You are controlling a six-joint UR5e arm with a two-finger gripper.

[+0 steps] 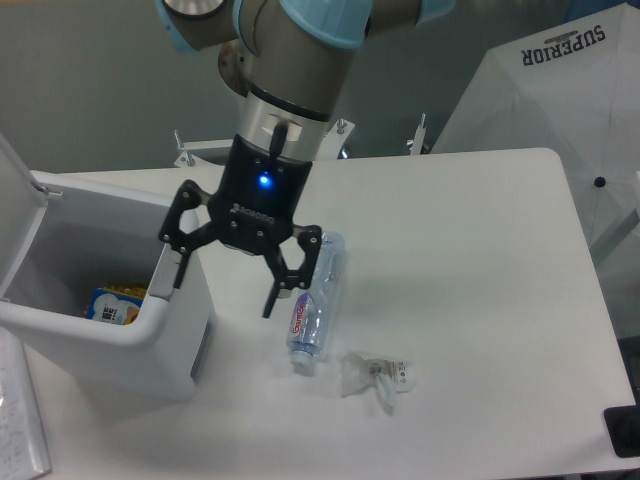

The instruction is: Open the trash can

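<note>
The trash can [110, 335] is a big white boxy bin at the left of the table. Its lid [20, 205] stands swung up at the far left, and the inside shows a yellow and blue packet [112, 303]. My gripper [226, 285] hangs over the bin's right wall, open, with nothing between its black fingers. One finger [181, 262] is by the bin's right rim; I cannot tell if it touches. The other finger [276, 290] is over the table beside the bottle.
A clear plastic bottle [315, 296] lies on the table just right of my gripper. A crumpled clear wrapper [377, 376] lies in front of the bottle. A white umbrella [560, 110] stands beyond the table's right back corner.
</note>
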